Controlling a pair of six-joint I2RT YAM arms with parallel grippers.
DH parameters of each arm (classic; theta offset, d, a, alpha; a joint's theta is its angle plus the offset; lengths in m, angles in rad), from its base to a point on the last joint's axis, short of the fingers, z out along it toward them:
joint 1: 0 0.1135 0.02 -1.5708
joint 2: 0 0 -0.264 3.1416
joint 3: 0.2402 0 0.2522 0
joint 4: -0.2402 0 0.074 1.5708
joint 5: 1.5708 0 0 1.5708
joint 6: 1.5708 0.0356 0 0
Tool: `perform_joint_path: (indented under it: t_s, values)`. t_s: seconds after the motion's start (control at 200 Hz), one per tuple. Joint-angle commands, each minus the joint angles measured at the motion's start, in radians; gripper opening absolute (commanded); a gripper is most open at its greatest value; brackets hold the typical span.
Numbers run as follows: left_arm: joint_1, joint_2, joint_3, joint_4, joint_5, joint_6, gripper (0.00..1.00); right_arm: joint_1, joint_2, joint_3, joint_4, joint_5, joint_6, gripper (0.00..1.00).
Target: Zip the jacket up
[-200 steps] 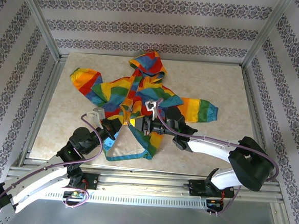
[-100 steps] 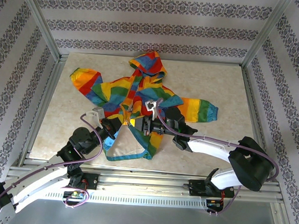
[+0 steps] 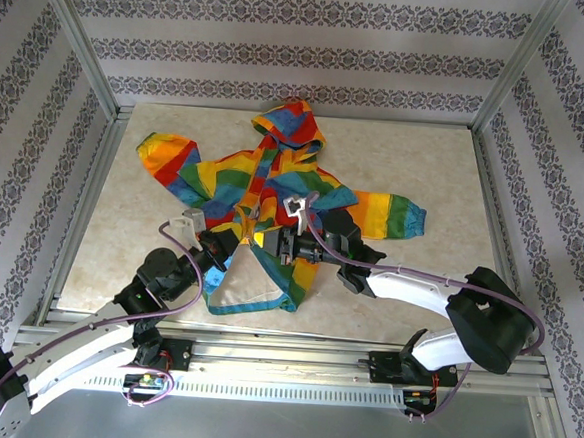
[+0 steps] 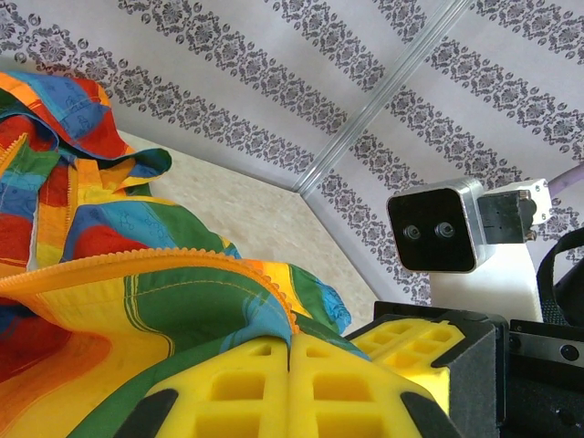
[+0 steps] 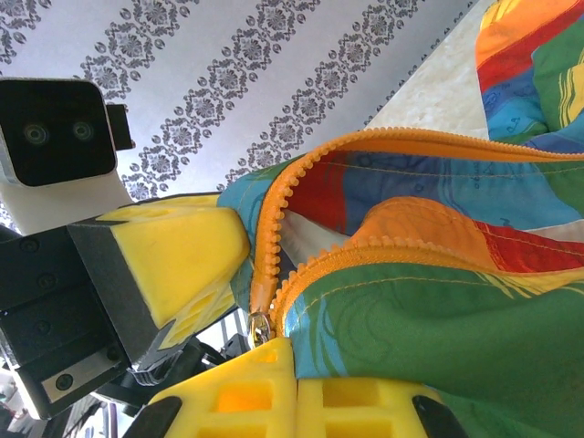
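Gripping the jacket (image 3: 264,192) from both sides near the middle of the worktop (image 3: 426,168).

The jacket lies spread out face up, hood toward the far wall, one sleeve out to the far left and the other out to the right. Its front is open below the chest, showing pale lining at the near hem. The left arm (image 3: 82,350) reaches in from the near left. Its jaws are pressed fully together on the toothed orange edge of one front panel, seen running down between the yellow pads (image 4: 246,392) in the left wrist view. The right arm (image 3: 417,288) comes in from the right, jaws likewise clamped tight on the jacket at the foot of the zipper (image 5: 274,237), with the metal slider (image 5: 260,324) right at their tips. The two sets of jaws sit just beside each other.
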Motion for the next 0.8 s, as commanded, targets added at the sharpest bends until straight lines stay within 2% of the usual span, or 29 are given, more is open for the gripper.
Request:
perform_joint_path:
  t_s: [0.0,0.799]
  values:
    - [-0.009,-0.005,-0.013,0.074,0.013,-0.022,0.0,0.009,-0.007,0.015,0.067,-0.004,0.018,0.0]
    - [-0.01,-0.005,-0.035,0.064,0.032,-0.069,0.0,0.012,-0.012,0.022,0.114,0.036,0.064,0.0]
